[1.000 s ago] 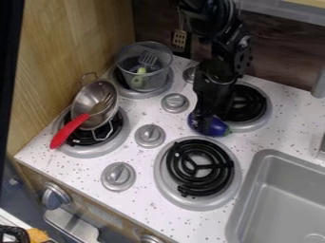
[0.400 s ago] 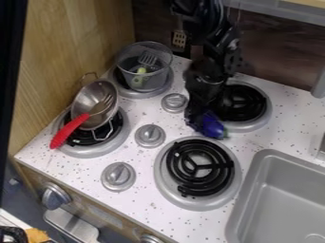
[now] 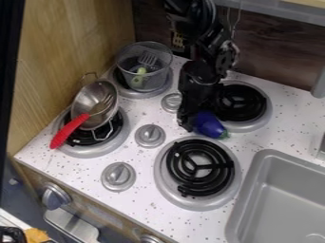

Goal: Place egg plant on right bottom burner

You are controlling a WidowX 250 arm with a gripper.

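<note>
My gripper hangs low over the counter, between the knobs and the back right burner. Against its right side is the purple eggplant, its green end pointing down and right. The gripper hides the eggplant's upper left part, and whether it is held cannot be made out. The right bottom burner, a black coil in a silver ring, lies just below the eggplant in the view, with nothing on it.
The back right burner is beside the arm. A clear container with a fork stands on the back left burner. A metal strainer and a red-handled utensil rest over the front left burner. A grey sink is at right.
The gripper has shifted a little to the left. The eggplant has turned so that its green end points more downward, and more of its body shows beside the gripper.
</note>
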